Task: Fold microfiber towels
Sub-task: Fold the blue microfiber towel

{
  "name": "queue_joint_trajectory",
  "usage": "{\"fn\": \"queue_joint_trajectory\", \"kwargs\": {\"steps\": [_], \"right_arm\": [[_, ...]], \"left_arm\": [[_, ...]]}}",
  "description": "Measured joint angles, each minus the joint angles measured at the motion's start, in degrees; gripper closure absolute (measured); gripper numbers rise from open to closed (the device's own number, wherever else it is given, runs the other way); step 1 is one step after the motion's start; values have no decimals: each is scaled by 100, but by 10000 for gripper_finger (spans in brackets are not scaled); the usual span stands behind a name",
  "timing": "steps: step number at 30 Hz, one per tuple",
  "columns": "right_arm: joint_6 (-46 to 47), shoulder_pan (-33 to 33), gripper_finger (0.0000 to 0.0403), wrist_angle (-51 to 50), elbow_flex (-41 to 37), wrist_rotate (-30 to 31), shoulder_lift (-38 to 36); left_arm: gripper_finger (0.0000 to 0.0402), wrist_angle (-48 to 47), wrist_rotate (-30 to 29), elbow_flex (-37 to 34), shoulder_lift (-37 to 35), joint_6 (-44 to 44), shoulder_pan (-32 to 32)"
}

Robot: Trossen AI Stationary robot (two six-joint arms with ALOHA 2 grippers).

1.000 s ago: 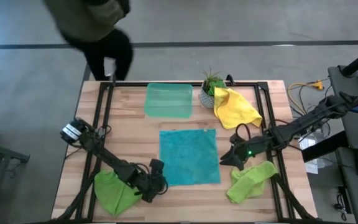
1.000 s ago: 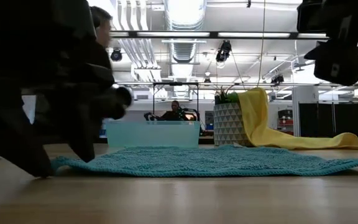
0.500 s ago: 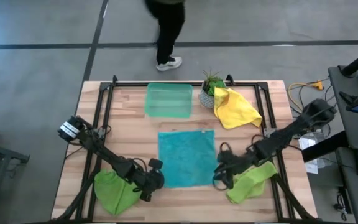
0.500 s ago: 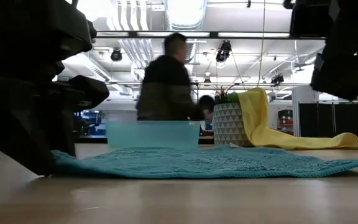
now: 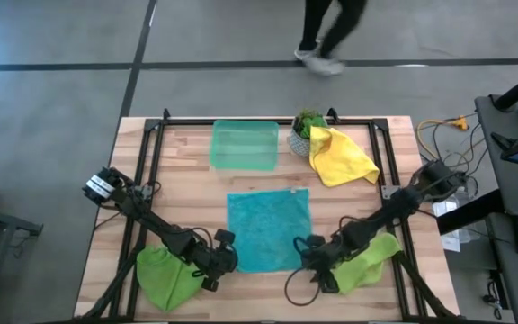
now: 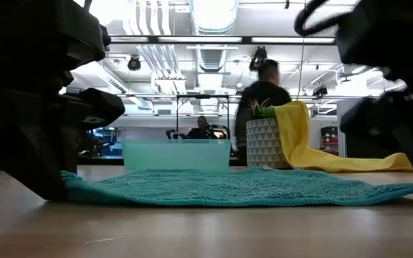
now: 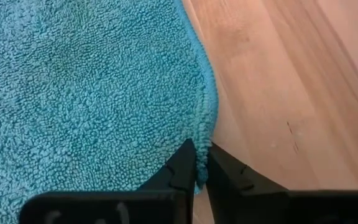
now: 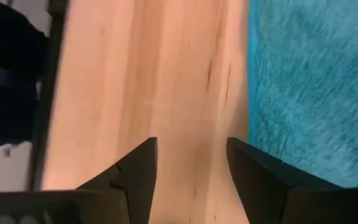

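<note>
On the wooden tabletop [image 5: 187, 198], the left gripper [image 7: 199, 169] pinches a near corner of the flat-spread teal-blue towel [image 5: 269, 228], fingers closed on its hem. The right gripper [image 8: 191, 163] hovers beside the opposite near corner, fingers partly open around nothing. Two lime green towels [image 5: 165, 274] and a yellow towel [image 5: 340, 155] lie apart.

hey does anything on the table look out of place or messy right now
Yes. The yellow towel is draped over the potted plant at the table's far edge, not lying flat. Two lime green towels lie crumpled at the near corners. Only the teal towel is spread flat, the left gripper pinching its edge.
</note>
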Motion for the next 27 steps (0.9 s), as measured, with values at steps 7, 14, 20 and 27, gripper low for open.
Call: {"fn": "queue_joint_trajectory", "kwargs": {"steps": [7,14,20,27], "right_arm": [[-75,100,216,-879,23,909,-384],[-635,98,216,-761,-45,973,-193],[-825,98,216,-598,-47,925,48],[-779,96,285,-898,-41,976,126]], "left_arm": [[386,39,72,-9,0,-62,10],[386,50,135,-11,2,-165,48],[386,53,183,-11,2,-168,90],[388,62,182,-11,-44,-296,107]]}}
